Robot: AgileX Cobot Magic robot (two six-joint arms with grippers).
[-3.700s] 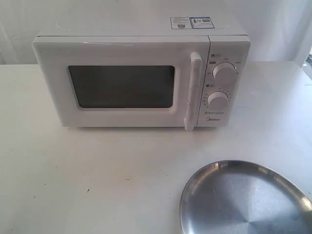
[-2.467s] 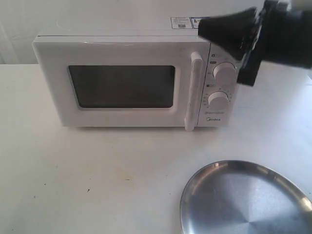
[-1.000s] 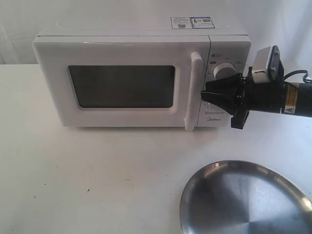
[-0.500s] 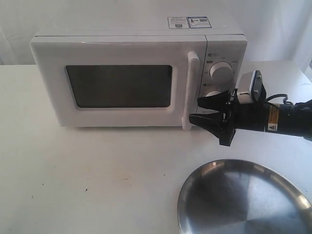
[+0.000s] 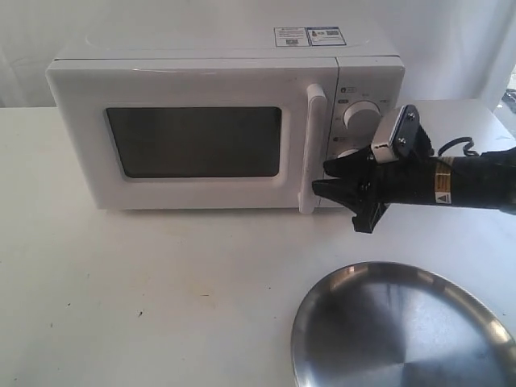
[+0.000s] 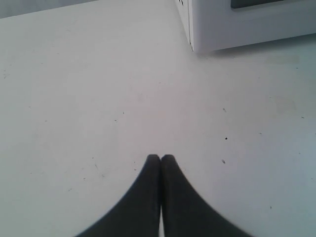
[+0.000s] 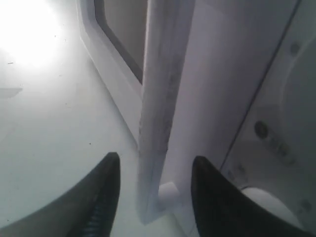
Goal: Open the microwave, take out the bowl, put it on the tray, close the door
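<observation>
Door-opening step. The microwave (image 5: pixel 201 52) sits on a table (image 5: pixel 161 274), door (image 5: pixel 81 137) shut, bowl unseen. The right gripper (image 5: pixel 320 177), jaws spread, straddles the lower handle (image 5: pixel 310 145). The left gripper (image 6: pixel 161 157), pressed together, hovers over the table. The tray (image 5: pixel 403 330) lies in front. Likely next: clamp the handle, pull outward.

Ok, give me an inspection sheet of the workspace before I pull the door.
Surface: white table, a few dark specks.
Job's things: microwave with door closed; tray empty, low on the right of the exterior view; bowl not seen, window dark.
Clutter: nothing seen.
Grippers: right gripper open, fingers either side of the handle near its lower end; left gripper shut, over bare table.
Cables: black cable looping beside the right arm.
Surroundings: white backdrop behind.
</observation>
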